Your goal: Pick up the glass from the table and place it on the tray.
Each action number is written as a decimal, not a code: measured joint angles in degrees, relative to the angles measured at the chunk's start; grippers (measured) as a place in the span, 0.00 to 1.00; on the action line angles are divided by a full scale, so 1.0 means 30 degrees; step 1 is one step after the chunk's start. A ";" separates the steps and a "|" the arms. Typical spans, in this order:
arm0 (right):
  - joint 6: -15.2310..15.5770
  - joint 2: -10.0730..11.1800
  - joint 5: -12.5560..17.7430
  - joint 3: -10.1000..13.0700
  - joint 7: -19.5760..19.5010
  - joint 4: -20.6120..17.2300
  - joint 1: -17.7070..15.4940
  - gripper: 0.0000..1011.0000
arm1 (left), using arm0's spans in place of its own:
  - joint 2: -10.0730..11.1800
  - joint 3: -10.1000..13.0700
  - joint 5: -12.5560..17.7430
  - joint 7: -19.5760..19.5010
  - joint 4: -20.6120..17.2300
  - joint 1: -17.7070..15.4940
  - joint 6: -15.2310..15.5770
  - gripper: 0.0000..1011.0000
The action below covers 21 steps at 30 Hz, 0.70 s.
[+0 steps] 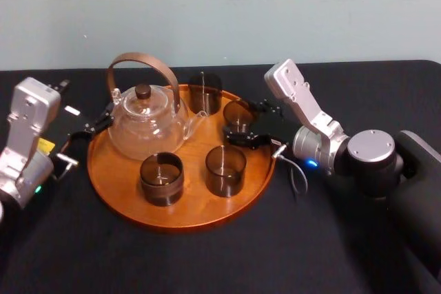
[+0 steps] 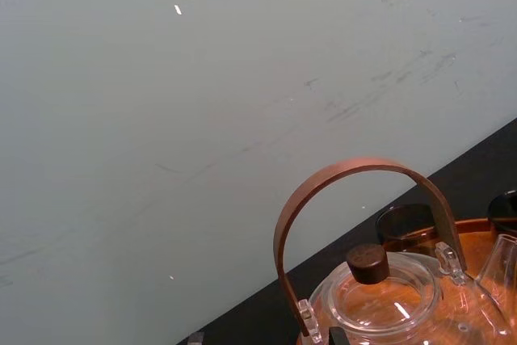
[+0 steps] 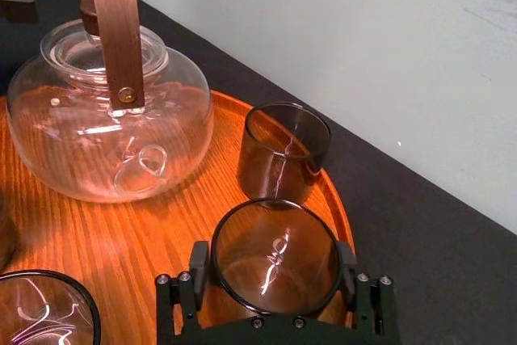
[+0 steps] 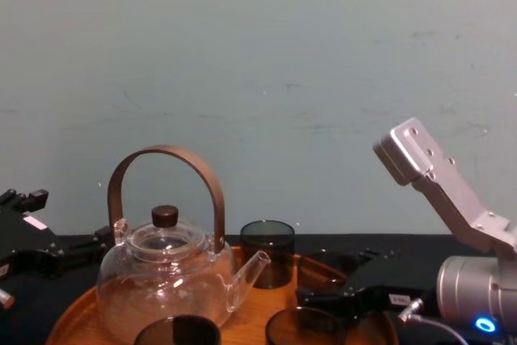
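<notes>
The round orange-brown tray [image 1: 196, 217] lies on the black table [image 1: 310, 253]. It carries a glass teapot [image 1: 146, 125] and several dark smoky glasses. One glass [image 1: 239, 116] stands at the tray's right edge, inside the rim. My right gripper [image 1: 249, 123] reaches in from the right, and its black fingers hug that glass [image 3: 275, 252] on both sides. My left gripper [image 1: 102, 119] hovers at the tray's left rim beside the teapot, open and holding nothing.
Other glasses stand at the tray's back [image 1: 204, 92], front right [image 1: 226, 170] and front left [image 1: 162, 178]. The teapot's tall brown handle [image 1: 148, 63] arches over it. A pale wall runs behind the table.
</notes>
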 joint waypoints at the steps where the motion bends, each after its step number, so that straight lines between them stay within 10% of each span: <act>1: 0.0003 0.0000 -0.0002 -0.0001 0.0001 0.0001 0.0000 0.94 | 0.0000 0.0000 0.0000 0.0000 0.0000 0.0000 0.0001 0.99; 21: 0.0002 -0.0005 -0.0001 0.0002 0.0000 -0.0004 0.0003 0.99 | 0.0000 0.0000 0.0000 0.0000 -0.0001 0.0000 0.0001 0.99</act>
